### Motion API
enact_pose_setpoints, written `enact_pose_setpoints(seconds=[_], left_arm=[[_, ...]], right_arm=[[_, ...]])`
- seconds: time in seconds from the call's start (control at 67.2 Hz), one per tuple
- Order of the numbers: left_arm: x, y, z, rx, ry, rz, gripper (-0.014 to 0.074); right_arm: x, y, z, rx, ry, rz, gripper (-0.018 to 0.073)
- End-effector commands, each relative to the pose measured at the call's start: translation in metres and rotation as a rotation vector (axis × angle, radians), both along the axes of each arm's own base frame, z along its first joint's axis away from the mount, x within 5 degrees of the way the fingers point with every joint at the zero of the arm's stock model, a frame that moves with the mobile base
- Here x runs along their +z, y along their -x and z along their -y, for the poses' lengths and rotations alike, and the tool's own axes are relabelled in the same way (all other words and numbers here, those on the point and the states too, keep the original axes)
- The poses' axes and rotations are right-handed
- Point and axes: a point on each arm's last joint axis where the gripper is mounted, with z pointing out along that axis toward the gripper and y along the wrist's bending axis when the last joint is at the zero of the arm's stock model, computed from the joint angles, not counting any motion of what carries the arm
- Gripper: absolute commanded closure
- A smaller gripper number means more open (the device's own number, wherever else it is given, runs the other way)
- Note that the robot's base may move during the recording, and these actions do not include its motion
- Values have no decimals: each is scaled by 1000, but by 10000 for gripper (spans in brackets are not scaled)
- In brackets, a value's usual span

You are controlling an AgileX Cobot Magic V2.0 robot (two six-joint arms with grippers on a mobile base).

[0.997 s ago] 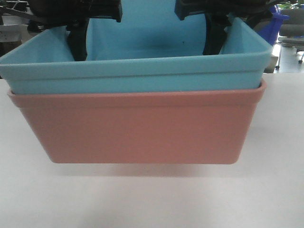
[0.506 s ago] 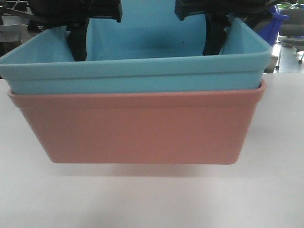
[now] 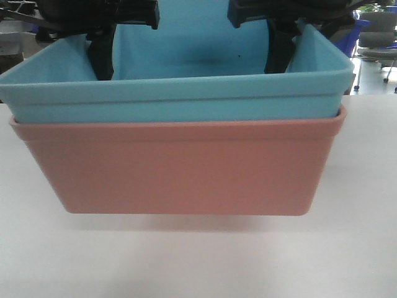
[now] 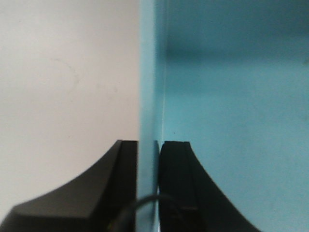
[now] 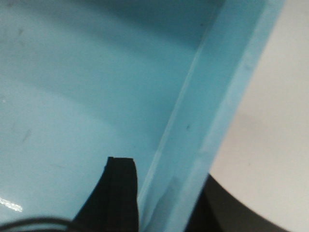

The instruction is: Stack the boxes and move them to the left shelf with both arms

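Observation:
A light sky blue box (image 3: 180, 93) sits nested inside a salmon pink box (image 3: 180, 167), filling the front view. My left gripper (image 3: 99, 59) reaches down at the blue box's left wall. In the left wrist view that gripper (image 4: 148, 147) is shut on the wall (image 4: 148, 72), one finger outside and one inside. My right gripper (image 3: 282, 49) comes down at the right wall. In the right wrist view it (image 5: 166, 176) is shut on the blue rim (image 5: 212, 111), with its inner finger (image 5: 118, 193) against the blue inside. The left shelf is out of view.
The white tabletop (image 3: 198, 261) spreads under the stack, with a faint shadow beneath the pink box. I cannot tell whether the stack touches it. A dark blue bin (image 3: 348, 37) and a grey chair (image 3: 378, 40) stand behind at the top right.
The boxes and both grippers keep their places in the front view. The background at the top right has shifted slightly to the left.

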Motion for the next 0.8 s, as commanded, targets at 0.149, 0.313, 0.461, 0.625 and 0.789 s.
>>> enact_pose_setpoints(seconds=[0.149, 0.313, 0.461, 0.625, 0.789], left_arm=[[50, 5, 28, -112, 312, 236, 599], [49, 5, 28, -112, 312, 235, 599], [49, 5, 28, -112, 312, 235, 599], [49, 5, 28, -112, 312, 235, 599], [49, 5, 28, -112, 312, 235, 599]], right_arm=[[47, 7, -28, 66, -338, 199, 504], [47, 7, -28, 65, -337, 199, 504], [47, 7, -28, 65, -337, 199, 504], [47, 7, -28, 65, -337, 199, 504], [47, 7, -28, 65, -337, 199, 504]])
